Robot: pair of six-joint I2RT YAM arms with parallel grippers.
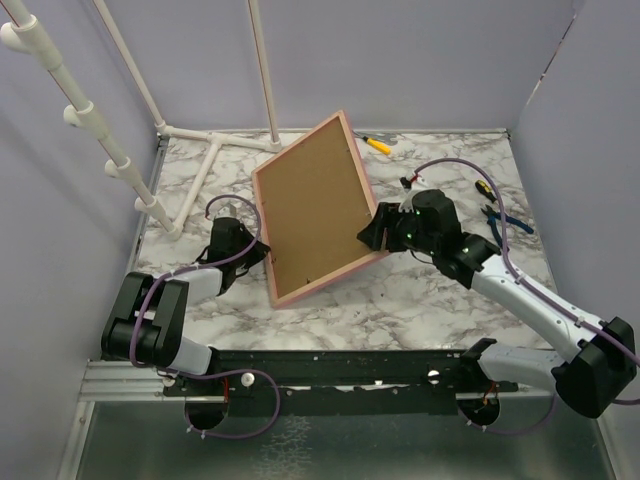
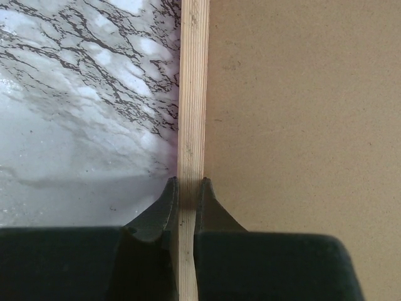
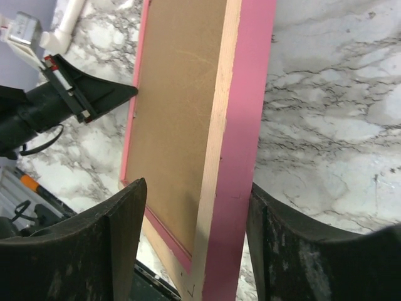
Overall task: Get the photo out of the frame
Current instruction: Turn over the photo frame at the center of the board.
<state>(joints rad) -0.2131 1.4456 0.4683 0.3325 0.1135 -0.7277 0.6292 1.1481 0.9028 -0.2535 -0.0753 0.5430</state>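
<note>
While both arms reach in from either side, the frame (image 1: 315, 210) sits at the middle of the worktop (image 1: 420, 290), turned at a slant with its brown back facing up and its thin pink border showing along the lower edges. Its far corner points toward the back wall and its near corner toward the arm bases. Whether any edge rests on the marble I cannot tell. The photo is hidden, since only the back shows.

The left tool (image 1: 252, 250) is clenched on the frame's left rim. In the left wrist view both fingertips (image 2: 168, 204) press against the pale wooden edge, one on each side.

The right tool (image 1: 375, 232) sits at the frame's right rim with its jaws spread. In the right wrist view the rim runs between the two fingers (image 3: 119, 241). The one on the back side stands clear of the wood, and the other lies just beside the pink side.

A white pipe stand (image 1: 215, 150) lies at the far left. A yellow-handled screwdriver (image 1: 377, 145) lies beyond the frame's far corner, and blue-handled pliers (image 1: 505, 220) lie to the right.
</note>
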